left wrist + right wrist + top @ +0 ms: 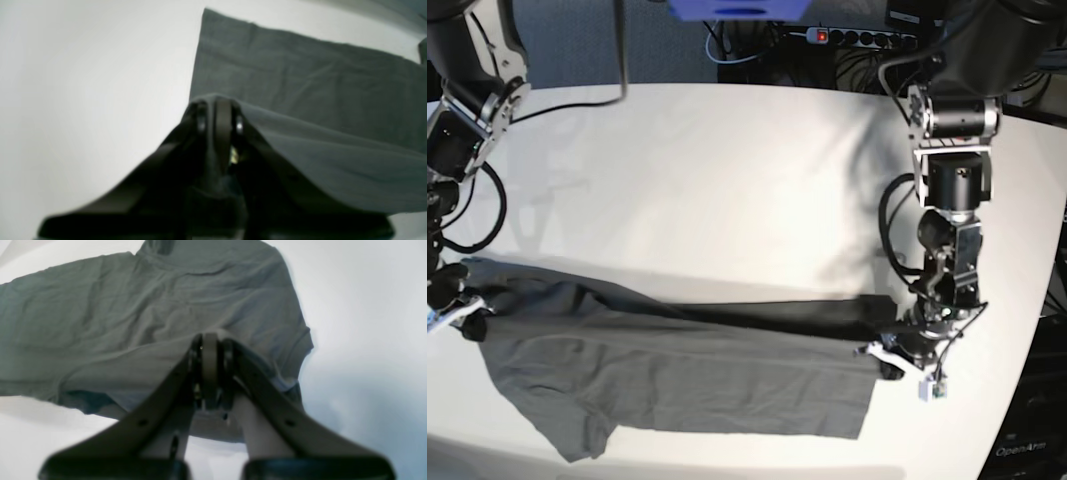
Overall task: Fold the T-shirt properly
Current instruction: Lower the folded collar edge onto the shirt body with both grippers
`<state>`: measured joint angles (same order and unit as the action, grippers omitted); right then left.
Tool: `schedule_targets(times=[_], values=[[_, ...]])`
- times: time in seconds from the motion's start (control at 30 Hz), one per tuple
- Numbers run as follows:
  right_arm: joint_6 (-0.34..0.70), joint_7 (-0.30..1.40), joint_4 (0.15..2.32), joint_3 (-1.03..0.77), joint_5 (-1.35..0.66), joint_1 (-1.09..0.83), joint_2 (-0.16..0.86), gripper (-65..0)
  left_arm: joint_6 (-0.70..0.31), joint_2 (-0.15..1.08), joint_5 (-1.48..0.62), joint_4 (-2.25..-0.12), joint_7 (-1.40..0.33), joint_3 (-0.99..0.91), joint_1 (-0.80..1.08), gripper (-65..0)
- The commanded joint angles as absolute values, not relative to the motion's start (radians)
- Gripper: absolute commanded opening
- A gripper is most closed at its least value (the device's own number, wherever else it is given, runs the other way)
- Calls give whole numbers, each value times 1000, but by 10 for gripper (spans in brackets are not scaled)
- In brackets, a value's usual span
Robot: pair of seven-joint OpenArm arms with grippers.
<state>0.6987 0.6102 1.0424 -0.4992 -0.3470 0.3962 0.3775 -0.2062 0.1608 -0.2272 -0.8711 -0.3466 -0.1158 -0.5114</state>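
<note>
The dark grey T-shirt (707, 390) lies spread lengthwise along the front of the white table (707, 170), its far long edge raised into a fold. My left gripper (882, 352) is shut on that edge at the shirt's right end. In the left wrist view the fabric (300, 73) drapes over the closed fingertips of the left gripper (218, 106). My right gripper (467, 318) is shut on the cloth at the shirt's left end. In the right wrist view it (211, 340) pinches the fabric (133, 306) beside a short sleeve (300, 340).
A power strip (867, 38) and cables lie beyond the table's far edge, next to a blue object (737, 8). The table's right edge curves close behind the left arm (952, 190). The other sleeve (577, 440) lies near the front edge.
</note>
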Motion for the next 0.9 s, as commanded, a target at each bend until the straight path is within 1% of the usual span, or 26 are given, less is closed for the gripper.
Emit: schedule_targets(times=[0.0, 0.27, 0.5, 0.67, 0.87], values=[[698, 579, 1059, -503, -361, 426, 401, -635, -205, 166, -232, -891, -315, -119, -552, -625], [698, 579, 1059, -444, -361, 453, 403, -635, -205, 168, -232, -898, -315, -119, -553, -625], [698, 578, 1059, -438, -361, 453, 403, -635, -205, 166, -232, -900, -314, -120, -553, -625], [698, 530, 1058, -390, -361, 453, 403, -635, -202, 165, -232, -898, -275, -120, -550, -625], [698, 504, 1056, -320, -361, 463, 403, -635, -202, 165, -232, -891, -274, -120, -547, -625]])
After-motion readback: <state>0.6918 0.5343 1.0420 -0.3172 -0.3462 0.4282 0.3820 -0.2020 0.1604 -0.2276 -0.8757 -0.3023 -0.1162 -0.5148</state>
